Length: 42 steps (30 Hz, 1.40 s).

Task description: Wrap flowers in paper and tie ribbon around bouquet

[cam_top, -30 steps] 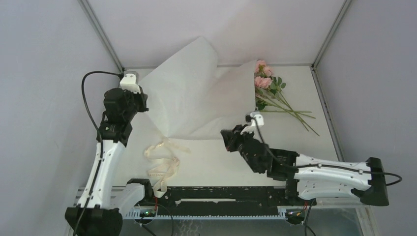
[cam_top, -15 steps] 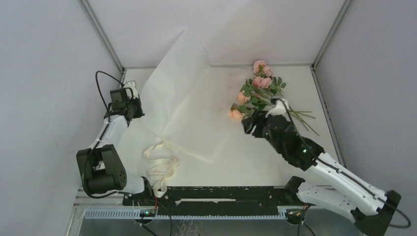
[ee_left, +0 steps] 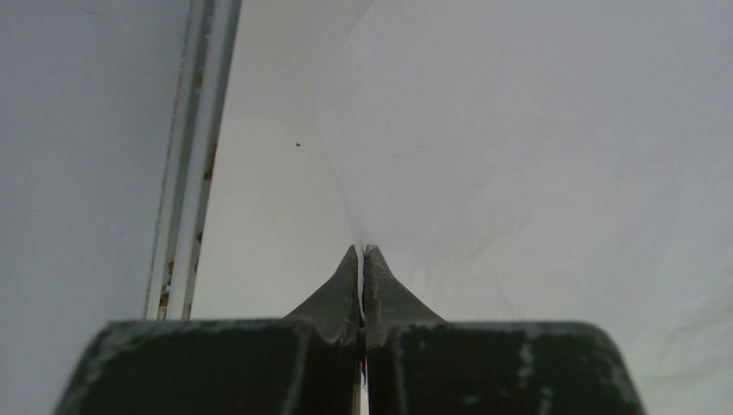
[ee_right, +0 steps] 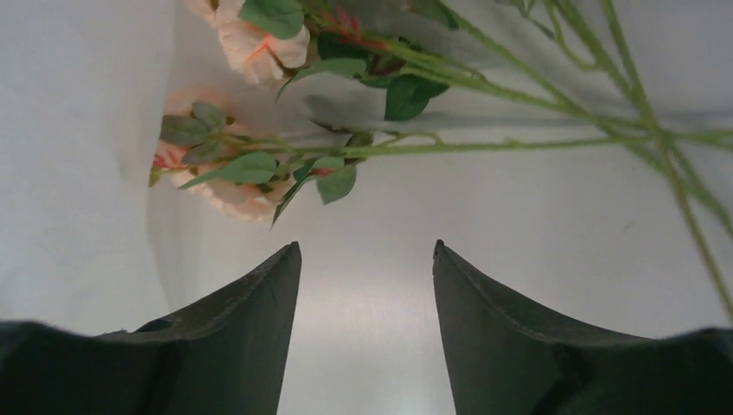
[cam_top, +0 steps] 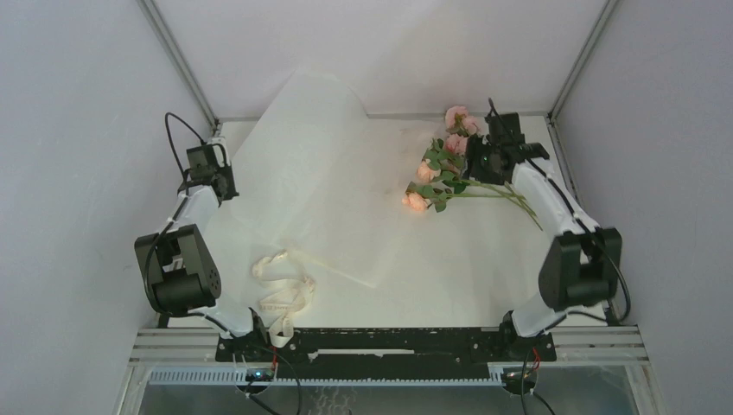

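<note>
Right of the scene is where most has changed: a second ago the right arm lay low across the front of the white bench (cam_top: 467,251) with its tips at the raised sheet, and now it stands folded at the right side and reaches toward the far right corner, where the right fingers (cam_top: 475,164) have let go. The large thin creased sheet of off-white wrapping paper (cam_top: 320,173), which stood up like a tent and hid most of the blooms, now lies much flatter over the left and middle of the bench, with its far corner rising against the back wall. That uncovers the pale pink rose-like flowers on long thin green stems (cam_top: 436,173). They lie at the far right, blooms at the paper's right edge and stems running rightward over bare bench. From the right wrist, the right fingers (ee_right: 285,268) are spread wide with nothing between them, pointed at the flowers (ee_right: 251,169) and not touching them, and the paper (ee_right: 69,130) shows at the left. The left arm has drawn back too, its elbow low near the front. The left fingers (cam_top: 226,183) sit at the paper's left edge. In the left wrist view the left fingers (ee_left: 367,268) are pressed together, pinching the paper (ee_left: 519,173), which lifts away from their tips. The long narrow cream-coloured ribbon (cam_top: 281,290) lies loosely looped at the front left, just beside the paper's near edge.
</note>
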Motion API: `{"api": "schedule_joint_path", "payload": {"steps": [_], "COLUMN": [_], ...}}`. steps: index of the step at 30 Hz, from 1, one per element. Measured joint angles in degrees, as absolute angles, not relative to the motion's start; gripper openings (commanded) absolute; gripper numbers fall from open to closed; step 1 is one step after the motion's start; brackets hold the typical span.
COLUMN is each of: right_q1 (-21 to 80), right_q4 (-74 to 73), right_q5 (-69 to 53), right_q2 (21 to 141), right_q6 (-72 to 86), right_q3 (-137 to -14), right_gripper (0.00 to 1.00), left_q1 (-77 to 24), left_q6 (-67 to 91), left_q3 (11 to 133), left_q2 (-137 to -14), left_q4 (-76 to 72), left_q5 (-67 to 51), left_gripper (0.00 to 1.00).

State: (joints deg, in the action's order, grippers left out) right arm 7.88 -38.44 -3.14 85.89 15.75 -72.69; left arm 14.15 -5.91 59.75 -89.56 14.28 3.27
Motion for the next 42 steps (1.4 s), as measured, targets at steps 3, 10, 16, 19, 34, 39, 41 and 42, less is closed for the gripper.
{"api": "schedule_joint_path", "payload": {"steps": [3, 10, 16, 19, 34, 39, 41, 42], "right_q1": [6.37, -0.91, -2.98, -2.59, -16.69, -15.29, -10.87, -8.38], "right_q4": [-42.61, -51.96, -55.27, -57.01, -42.22, -43.57, -44.58, -44.77], "right_q5": [-2.61, -3.66, -3.14, -4.14, -5.69, -4.08, -1.15, 0.56], "right_q2": [95.55, 115.96, 131.44, 136.49, 110.85, 107.35, 107.26, 106.98], "right_q6": [9.8, -2.2, -10.37, -11.0, 10.96, 10.61, 9.56, 9.21], "right_q3": [-82.48, -104.97, -114.74, -117.45, -77.91, -77.1, -78.61, -79.11], "right_gripper": [0.8, 0.88, 0.83, 0.59, 0.41, 0.56, 0.57, 0.57], "left_q1": [14.57, 14.59, 14.61, 14.59, 14.2, 14.13, 14.11, 14.11], "left_q6": [-7.51, -9.08, -9.1, -9.1, -9.15, -9.67, -9.85, -10.02], "left_q3": [61.69, 61.76, 61.73, 61.73, 61.71, 61.63, 61.63, 61.63], "left_q2": [-91.22, -91.64, -91.64, -91.64, -91.59, -90.39, -89.93, -89.76], "left_q4": [14.33, 15.55, 16.36, 17.23, 18.39, 18.55, 18.55, 18.52], "left_q5": [4.36, 2.85, 0.8, -0.32, -2.87, -3.33, -3.36, -3.4], "left_gripper": [0.0, 0.0, 0.0, 0.0, 0.0, 0.0, 0.0, 0.0]}}
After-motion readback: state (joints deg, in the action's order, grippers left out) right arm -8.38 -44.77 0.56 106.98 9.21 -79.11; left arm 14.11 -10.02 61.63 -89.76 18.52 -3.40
